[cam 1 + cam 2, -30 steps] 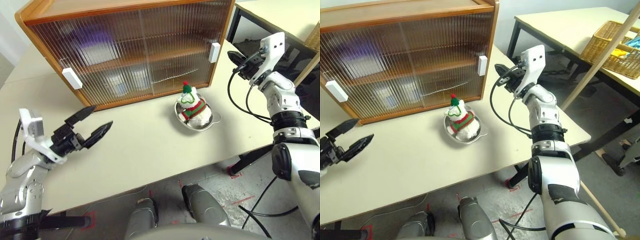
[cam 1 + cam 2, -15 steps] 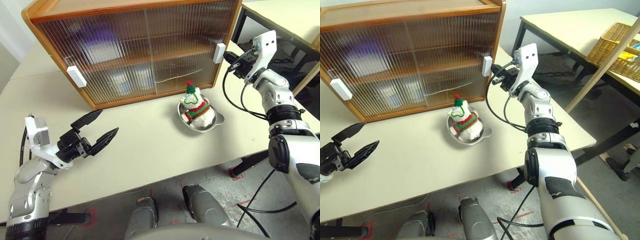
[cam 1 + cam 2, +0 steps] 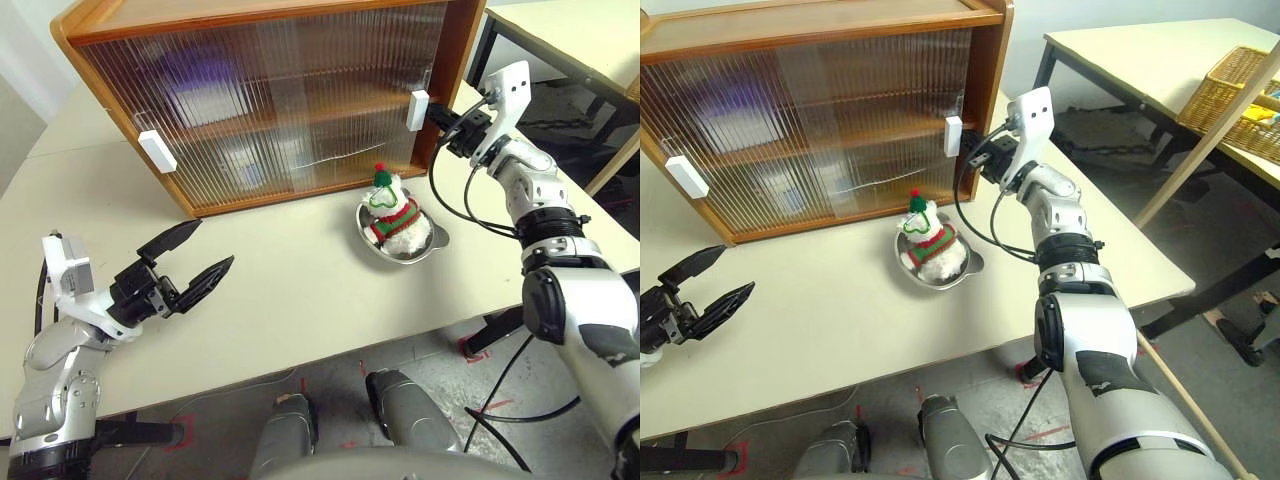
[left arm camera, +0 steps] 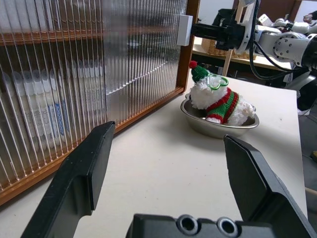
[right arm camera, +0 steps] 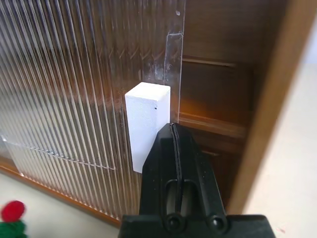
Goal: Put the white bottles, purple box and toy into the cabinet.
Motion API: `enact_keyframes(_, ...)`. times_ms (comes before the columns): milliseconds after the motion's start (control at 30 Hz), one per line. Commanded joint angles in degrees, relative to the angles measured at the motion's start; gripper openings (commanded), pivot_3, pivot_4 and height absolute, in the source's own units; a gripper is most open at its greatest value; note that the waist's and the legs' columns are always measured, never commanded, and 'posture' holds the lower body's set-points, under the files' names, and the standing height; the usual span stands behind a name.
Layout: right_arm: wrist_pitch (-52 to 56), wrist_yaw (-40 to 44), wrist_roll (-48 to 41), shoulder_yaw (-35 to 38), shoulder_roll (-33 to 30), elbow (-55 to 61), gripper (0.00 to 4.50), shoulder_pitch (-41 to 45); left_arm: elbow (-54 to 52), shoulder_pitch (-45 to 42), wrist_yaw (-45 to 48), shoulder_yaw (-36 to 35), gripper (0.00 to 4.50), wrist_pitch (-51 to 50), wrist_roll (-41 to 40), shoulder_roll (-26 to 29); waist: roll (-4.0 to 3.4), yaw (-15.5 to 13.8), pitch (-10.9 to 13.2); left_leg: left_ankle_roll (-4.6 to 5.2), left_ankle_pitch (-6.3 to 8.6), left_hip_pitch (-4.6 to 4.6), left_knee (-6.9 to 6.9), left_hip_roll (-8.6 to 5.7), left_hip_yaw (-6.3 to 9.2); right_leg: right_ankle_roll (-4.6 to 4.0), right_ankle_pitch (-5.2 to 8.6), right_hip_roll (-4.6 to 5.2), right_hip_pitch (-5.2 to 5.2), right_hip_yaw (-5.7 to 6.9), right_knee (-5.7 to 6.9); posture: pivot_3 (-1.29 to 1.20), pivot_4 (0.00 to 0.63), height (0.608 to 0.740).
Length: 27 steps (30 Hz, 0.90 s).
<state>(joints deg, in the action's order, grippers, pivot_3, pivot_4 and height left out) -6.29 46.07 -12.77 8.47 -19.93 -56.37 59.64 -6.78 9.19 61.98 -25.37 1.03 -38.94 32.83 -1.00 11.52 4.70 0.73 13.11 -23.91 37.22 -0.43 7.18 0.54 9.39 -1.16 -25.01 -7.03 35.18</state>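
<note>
The cabinet (image 3: 250, 22) stands at the back of the table with its ribbed doors. My right gripper (image 5: 172, 128) is shut, its tip against the white handle (image 3: 418, 110) of the right door. A narrow gap of dark interior shows between that door's edge and the cabinet's right post. The toy (image 3: 392, 212) sits in a steel bowl (image 3: 436, 241) in front of the cabinet. My left gripper (image 3: 212, 243) hangs open over the table's front left, holding nothing. A blurred purple box (image 3: 190, 75) shows behind the upper left door. Whether the pale shapes on the lower shelf are the white bottles, I cannot tell.
The left door's white handle (image 3: 157, 151) is at the cabinet's left end. Bare tabletop (image 3: 290, 290) lies between my left gripper and the bowl. A second table with a wicker basket (image 3: 1230, 85) stands at the right, and a wooden pole (image 3: 1200, 130) leans in between.
My right gripper moved left onto the right door's handle, and the door slid a little left, opening a gap at the right post. The left gripper stayed in place.
</note>
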Motion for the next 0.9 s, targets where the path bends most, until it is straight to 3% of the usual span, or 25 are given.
enact_keyframes(33,1.05,0.98,0.01,-0.89,1.96,1.35,0.03,1.05,0.22,1.06,0.23,-0.58,4.5,0.49,0.47,0.33,-0.01,-0.06,0.01,0.0,0.0,0.0,0.0,0.01,0.0,-0.01,0.01,0.0,-0.01,0.01,0.0,-0.16,0.094,0.74)
enact_keyframes(900,2.54,1.57,-0.55,-1.78,15.06,1.92,0.03,4.26,-0.88,3.01,-1.0,-0.79,4.5,1.74,0.36,-0.71,-0.04,-0.91,0.03,-0.08,0.03,-0.04,-0.4,0.24,0.0,-0.43,0.15,-0.16,-0.35,0.04,0.1,-0.12,0.11,0.74)
